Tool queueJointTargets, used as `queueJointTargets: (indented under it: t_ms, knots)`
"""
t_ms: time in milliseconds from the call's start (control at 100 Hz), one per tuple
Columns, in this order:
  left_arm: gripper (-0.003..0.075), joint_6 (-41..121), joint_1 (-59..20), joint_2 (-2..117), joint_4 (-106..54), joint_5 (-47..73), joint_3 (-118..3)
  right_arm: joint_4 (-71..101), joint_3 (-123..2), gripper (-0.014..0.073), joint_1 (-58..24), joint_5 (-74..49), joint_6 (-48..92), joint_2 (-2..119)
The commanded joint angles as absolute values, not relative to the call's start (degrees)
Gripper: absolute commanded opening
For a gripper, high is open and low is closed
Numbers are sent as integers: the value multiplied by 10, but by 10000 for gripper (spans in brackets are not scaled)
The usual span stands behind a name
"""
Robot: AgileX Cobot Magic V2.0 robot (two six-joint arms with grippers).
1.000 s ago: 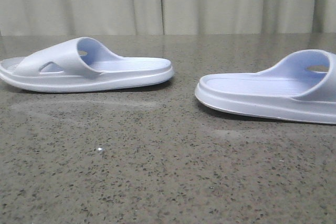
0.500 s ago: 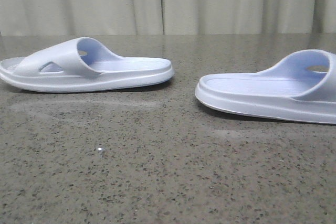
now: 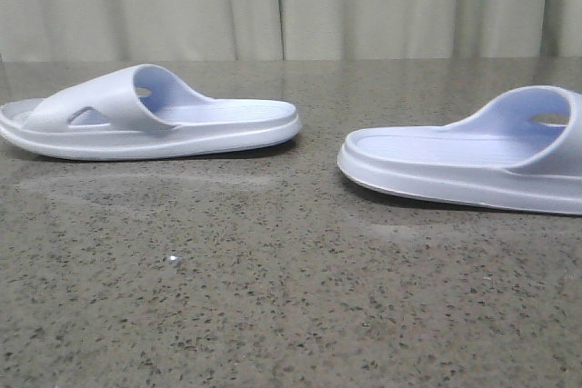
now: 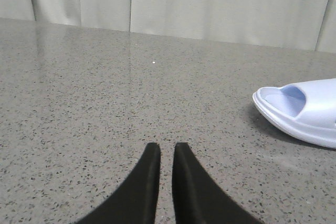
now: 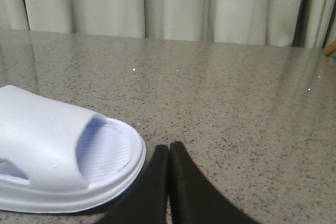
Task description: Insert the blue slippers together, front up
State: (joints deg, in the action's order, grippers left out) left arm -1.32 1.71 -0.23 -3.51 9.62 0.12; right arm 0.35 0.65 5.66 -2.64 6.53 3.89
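Two blue slippers lie flat on the speckled table (image 3: pixel 273 297), soles down and apart. The left slipper (image 3: pixel 155 120) has its strap toward the left; the right slipper (image 3: pixel 464 165) has its strap toward the right and runs off the frame edge. Neither gripper shows in the front view. In the left wrist view my left gripper (image 4: pixel 167 148) hovers over bare table with only a thin slit between its fingers, one slipper (image 4: pixel 304 111) well off to the side. My right gripper (image 5: pixel 169 148) is shut with nothing in it, just beside a slipper's (image 5: pixel 58 156) rim.
Pale curtains (image 3: pixel 291 2) hang behind the table's far edge. Bare stone surface lies between the two slippers and in front of them.
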Motion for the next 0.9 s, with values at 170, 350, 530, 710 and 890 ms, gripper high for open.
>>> queueJointTargets:
  t_ms: [170,350,530,710,890]
  knots:
    - [15,-19,20,-20,-87,39,7,101,17,-78,59,31,67,41]
    - [15,-19,20,-20,-172,35,7,122,17,-78,59,38,67,41]
    - [15,-19,20,-20,-272,7,7,277,17,-78,59,70,67,41]
    - [15,-19,20,-16,-369,-14,-9,357,-12,-78,59,61,67,47]
    - [15,-18,20,69,-289,33,-80,341,-90,-78,60,-21,99,146]
